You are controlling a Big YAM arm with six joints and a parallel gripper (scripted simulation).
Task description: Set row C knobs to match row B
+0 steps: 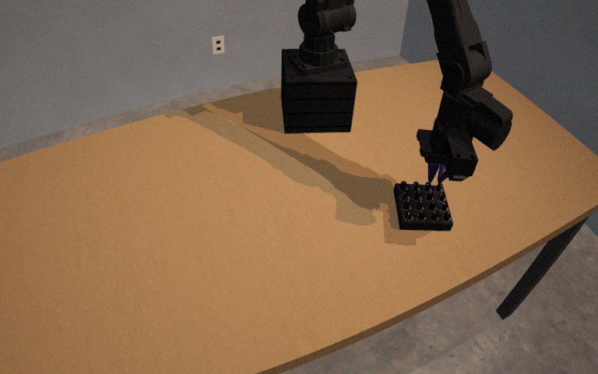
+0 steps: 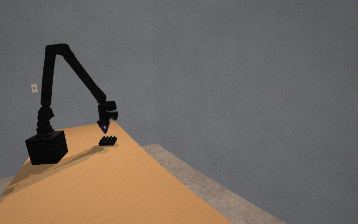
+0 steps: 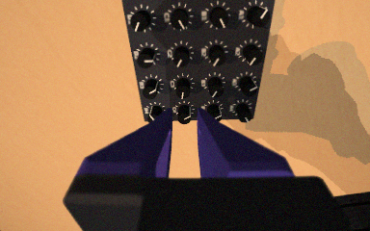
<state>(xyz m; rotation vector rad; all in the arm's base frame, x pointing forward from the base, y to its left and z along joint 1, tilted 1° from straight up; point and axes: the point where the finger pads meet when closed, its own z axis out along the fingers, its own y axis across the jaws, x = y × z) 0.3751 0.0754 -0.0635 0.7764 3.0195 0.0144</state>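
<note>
The white printed names on my black square knob box [image 1: 423,225] [image 2: 106,143] [image 3: 166,72] are too blurred in my wrist view to read surely. My purple tapered claw [image 1: 435,176] [image 2: 105,132] [image 3: 184,115] partly covers the nearest row's marks there, as far as I can judge. That view's upper edge cuts off the box's far end; from outside, its knob lines are too small to tell.
</note>
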